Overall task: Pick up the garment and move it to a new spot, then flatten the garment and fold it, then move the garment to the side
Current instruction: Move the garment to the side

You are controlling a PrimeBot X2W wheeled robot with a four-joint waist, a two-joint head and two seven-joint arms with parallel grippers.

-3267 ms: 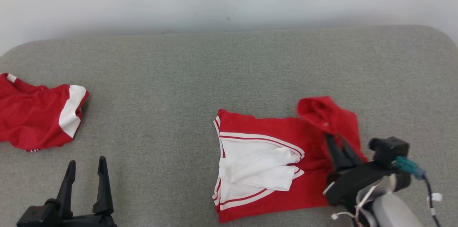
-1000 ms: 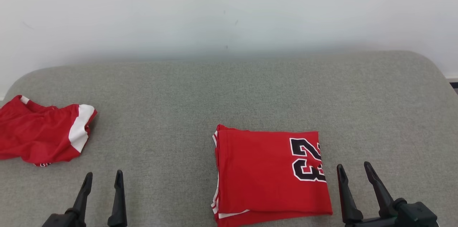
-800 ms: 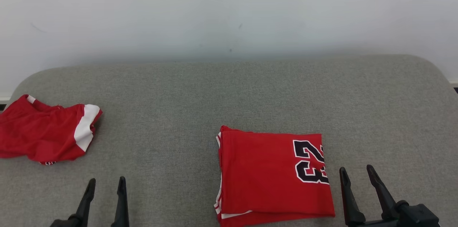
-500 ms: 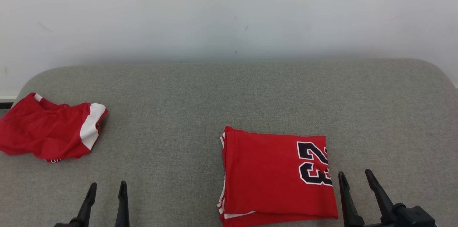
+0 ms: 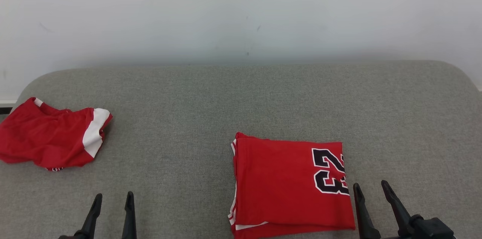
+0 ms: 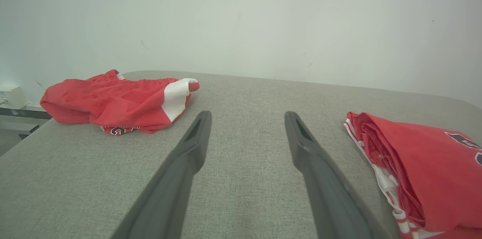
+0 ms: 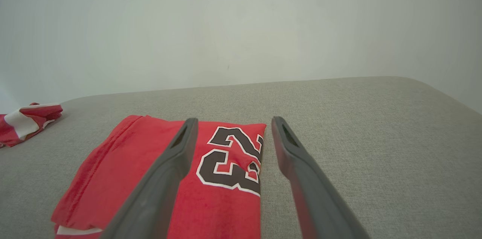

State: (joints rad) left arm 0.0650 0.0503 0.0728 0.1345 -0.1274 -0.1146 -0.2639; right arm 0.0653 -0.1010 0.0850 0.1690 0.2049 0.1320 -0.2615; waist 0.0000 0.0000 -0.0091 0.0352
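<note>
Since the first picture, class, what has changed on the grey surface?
The right jaws, which held up a flap of the jersey, have let go and drawn back beside it, open. The jersey now lies folded, number 23 up. Left jaws and shorts stayed put.

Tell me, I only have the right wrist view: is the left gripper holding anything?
Observer: No, the left gripper is open with nothing between its fingers, left of the folded jersey.
Operator: What's the red scrap at my far left?
Observer: A second red garment with a white band, crumpled near the cushion's left edge.
Operator: Is the jersey's left edge tidy?
Observer: The layers are stacked, with white trim peeking out.
</note>
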